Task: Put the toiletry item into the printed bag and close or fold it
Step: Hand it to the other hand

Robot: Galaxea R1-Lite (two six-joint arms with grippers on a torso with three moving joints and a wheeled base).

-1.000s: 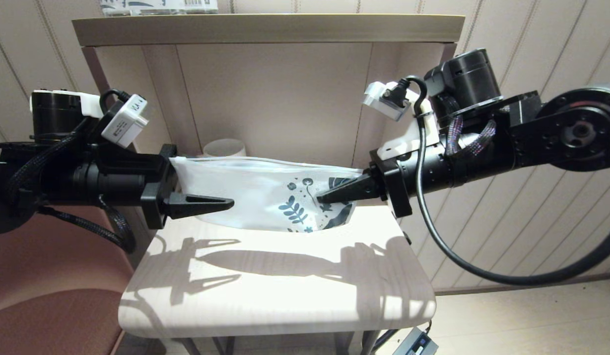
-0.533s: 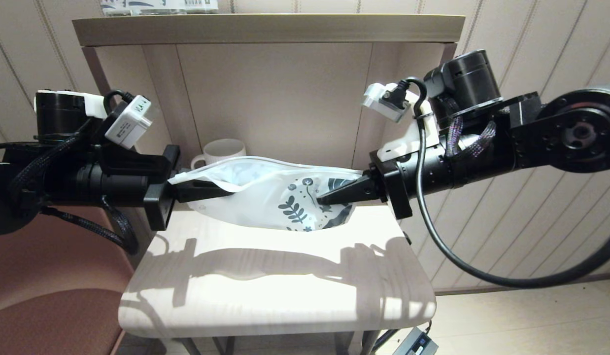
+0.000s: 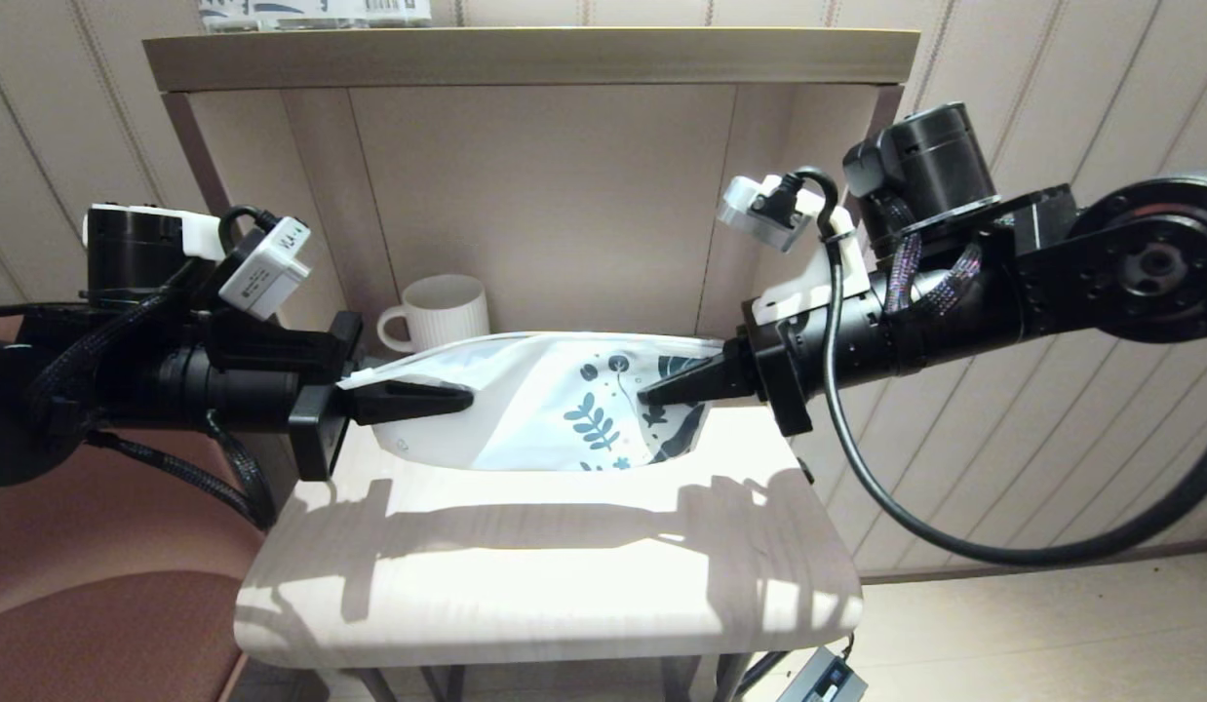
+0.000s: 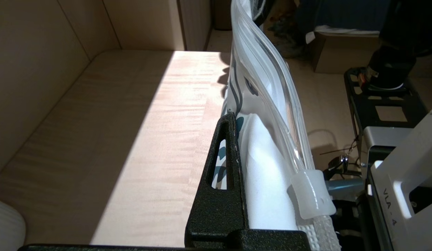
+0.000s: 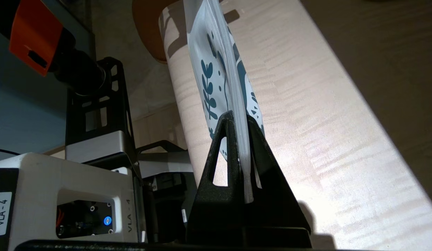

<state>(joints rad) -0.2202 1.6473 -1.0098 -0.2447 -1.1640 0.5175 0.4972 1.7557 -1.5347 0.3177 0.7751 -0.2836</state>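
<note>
Two claws: both clamped on one pouch, which hangs stretched between them above the desk [image 3: 564, 565].
Left claw [image 3: 457, 398]: comes in from nine o'clock, pinched shut on the plain white end of the printed bag [image 3: 535, 405]; in the left wrist view the near black finger [image 4: 223, 181] presses flat against the film beside the clear zip slider [image 4: 312, 195].
Right claw [image 3: 652, 395]: comes in from three o'clock, fingers clenched on the leaf-printed end; the right wrist view shows the film edge sandwiched between the two black fingers [image 5: 233, 164].
Bag edges: the top seam runs roughly level from one claw to the other; the lower edge sags just above the desk, casting a long shadow toward six o'clock.
Toiletry item: cannot be made out in any view.
Open room: the front half of the desk, toward six o'clock, lies bare up to its rounded front edge; toward twelve o'clock the recess is boxed in by a back panel and two side walls.
Count of other things: one ribbed white mug [image 3: 438, 312] at eleven o'clock behind the bag; one shelf [image 3: 525, 54] across the top.
</note>
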